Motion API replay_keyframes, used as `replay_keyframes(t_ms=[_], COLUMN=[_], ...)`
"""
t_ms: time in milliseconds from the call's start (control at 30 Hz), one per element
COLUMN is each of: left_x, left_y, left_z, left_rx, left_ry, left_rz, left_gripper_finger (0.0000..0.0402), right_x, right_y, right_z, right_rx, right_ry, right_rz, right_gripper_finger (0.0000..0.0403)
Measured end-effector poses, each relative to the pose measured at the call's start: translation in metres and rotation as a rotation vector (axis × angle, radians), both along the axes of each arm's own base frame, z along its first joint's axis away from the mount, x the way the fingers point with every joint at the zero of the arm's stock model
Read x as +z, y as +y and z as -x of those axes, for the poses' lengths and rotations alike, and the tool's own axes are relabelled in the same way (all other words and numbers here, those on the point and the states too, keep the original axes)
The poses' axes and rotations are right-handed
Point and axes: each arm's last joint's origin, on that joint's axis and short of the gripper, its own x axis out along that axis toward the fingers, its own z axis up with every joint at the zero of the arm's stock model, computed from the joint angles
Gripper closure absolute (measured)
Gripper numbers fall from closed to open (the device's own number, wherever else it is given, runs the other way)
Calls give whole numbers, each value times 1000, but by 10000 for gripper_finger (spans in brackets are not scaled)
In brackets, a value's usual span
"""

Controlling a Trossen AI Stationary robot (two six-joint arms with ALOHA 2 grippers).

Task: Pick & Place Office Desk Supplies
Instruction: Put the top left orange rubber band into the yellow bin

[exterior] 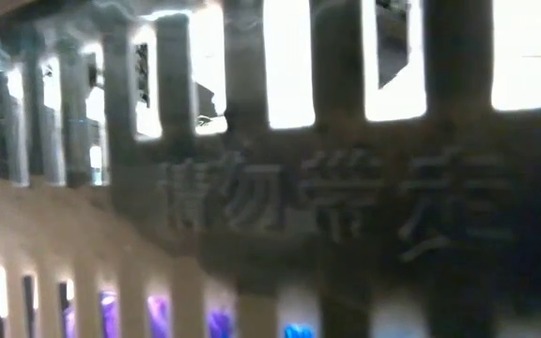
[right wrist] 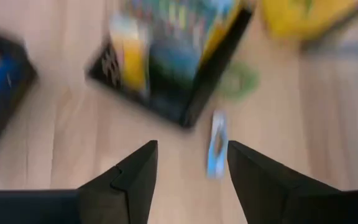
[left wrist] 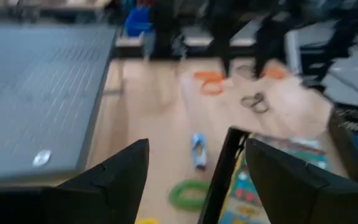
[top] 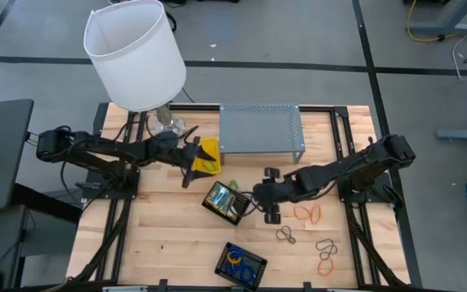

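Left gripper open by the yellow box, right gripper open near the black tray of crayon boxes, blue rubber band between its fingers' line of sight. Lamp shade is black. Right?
The shade and the rubber band are wrong: the lamp shade is white, as the high view shows, and the blue thing is a small stick-like object.

Crayon box (top: 207, 156) lies in front of mesh riser (top: 261, 128).

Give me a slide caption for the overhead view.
Two arms meet mid-table: left end effector open near a yellow box, right end effector open beside a black tray.
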Motion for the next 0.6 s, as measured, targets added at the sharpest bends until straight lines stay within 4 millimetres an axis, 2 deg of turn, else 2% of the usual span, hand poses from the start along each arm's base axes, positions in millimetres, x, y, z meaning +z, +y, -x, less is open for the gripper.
replay_keyframes(t_ms=[100,300,400,600], left_x=[-4,-21,-26,-29], left_y=[-2,-7,-8,-10], left_z=[6,29,34,36], left_rx=[-40,-35,-32,-39], left_ry=[-92,-206,-217,-204], left_rz=[-17,18,38,45], left_gripper_finger=[140,148,149,149], right_x=[-9,-48,-63,-77], right_y=[7,22,26,35], right_z=[14,44,58,78], right_rx=[-28,-52,-99,-118], right_ry=[112,321,407,506], right_rz=[-24,-175,-209,-236], right_gripper_finger=[201,201,201,201])
